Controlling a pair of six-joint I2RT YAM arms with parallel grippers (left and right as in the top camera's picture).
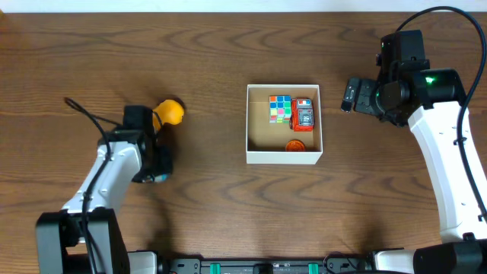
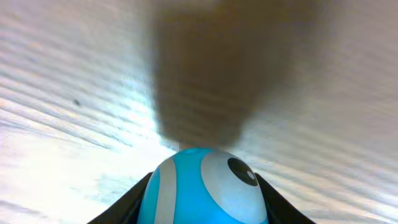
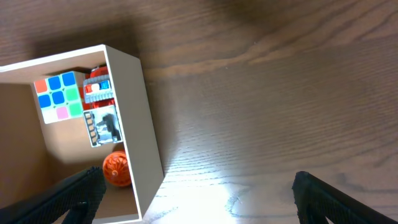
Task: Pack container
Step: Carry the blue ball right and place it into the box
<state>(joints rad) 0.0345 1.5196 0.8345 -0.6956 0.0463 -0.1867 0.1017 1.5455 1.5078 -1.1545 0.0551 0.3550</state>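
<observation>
The container (image 1: 283, 157), a square white box with a brown inside, stands mid-table. It holds a colour cube (image 1: 280, 108), a red toy car (image 1: 303, 115) and a small orange ball (image 1: 294, 144). My left gripper (image 1: 152, 167) is at the left, low over the table, shut on a blue toy (image 2: 205, 190) with a white eye patch. A yellow-orange toy (image 1: 169, 112) lies just behind it. My right gripper (image 1: 351, 95) is open and empty, right of the container. In the right wrist view its fingers (image 3: 199, 205) straddle the container's right wall (image 3: 140, 124).
Bare wooden table surrounds the box. The left arm's cable (image 1: 84, 114) loops over the table at far left. The right arm's white link (image 1: 449, 160) runs down the right side.
</observation>
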